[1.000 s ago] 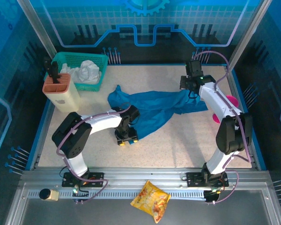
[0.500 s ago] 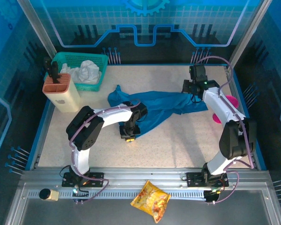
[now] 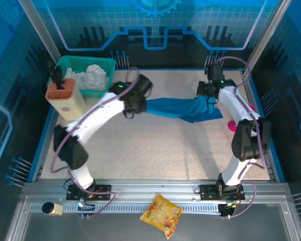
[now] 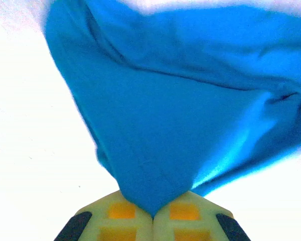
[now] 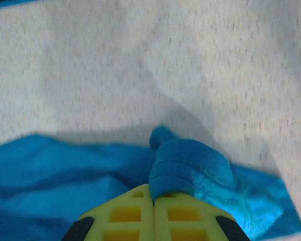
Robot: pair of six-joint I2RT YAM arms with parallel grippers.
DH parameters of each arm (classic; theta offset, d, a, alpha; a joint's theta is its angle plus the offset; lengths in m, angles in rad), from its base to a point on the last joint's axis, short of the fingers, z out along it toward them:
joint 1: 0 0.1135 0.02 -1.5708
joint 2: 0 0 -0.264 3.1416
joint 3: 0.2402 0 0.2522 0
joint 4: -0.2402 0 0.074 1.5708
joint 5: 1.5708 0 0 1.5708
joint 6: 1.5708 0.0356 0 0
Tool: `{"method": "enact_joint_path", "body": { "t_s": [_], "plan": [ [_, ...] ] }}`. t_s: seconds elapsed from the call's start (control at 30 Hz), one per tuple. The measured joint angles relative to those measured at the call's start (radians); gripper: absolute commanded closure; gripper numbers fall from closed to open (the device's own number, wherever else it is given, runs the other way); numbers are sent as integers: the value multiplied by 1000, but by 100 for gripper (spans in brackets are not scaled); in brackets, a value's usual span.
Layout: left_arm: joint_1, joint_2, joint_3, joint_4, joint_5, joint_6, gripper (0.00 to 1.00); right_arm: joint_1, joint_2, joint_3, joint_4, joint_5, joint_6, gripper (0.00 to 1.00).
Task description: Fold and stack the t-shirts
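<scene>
The teal-blue t-shirt stretches in a narrow, rumpled band across the far middle of the table, between the two arms. The left gripper pinches its left end, jaws closed tight on the fabric. The right gripper clamps a bunched fold at the right end. A pink cup sits near the table's right edge, and a green basket sits in the far left corner.
</scene>
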Motion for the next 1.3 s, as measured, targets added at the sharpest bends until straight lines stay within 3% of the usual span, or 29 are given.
{"method": "enact_joint_path", "body": {
  "t_s": [0.17, 0.23, 0.3, 0.4, 0.53, 0.77, 0.9, 1.07, 1.3],
  "plan": [
    [120, -169, -8, -17, -44, 39, 100, -21, 269, 369, -33, -27, -25, 96],
    [138, -176, -55, -8, -45, 50, 100, -23, 388, 520, -48, -44, -32, 64],
    [148, -149, -117, 12, -37, 56, 100, -24, 509, 664, -76, -64, -35, 50],
    [154, -80, -186, 53, -16, 61, 100, -25, 611, 748, -129, -89, -47, 42],
    [162, -35, -214, 86, -3, 61, 100, -22, 544, 571, -138, -88, -55, 38],
    [181, -41, -214, 141, 12, 76, 100, 0, 55, -12, -87, -12, -64, 43],
    [188, -41, -214, 153, 20, 79, 100, -5, -128, -214, -40, 21, -63, 47],
    [193, -42, -214, 157, 27, 83, 100, -18, -71, -319, -10, 21, -63, 50],
    [196, -69, -214, 165, 30, 83, 100, -21, 79, -322, 16, 25, -52, 52]
  ]
}}
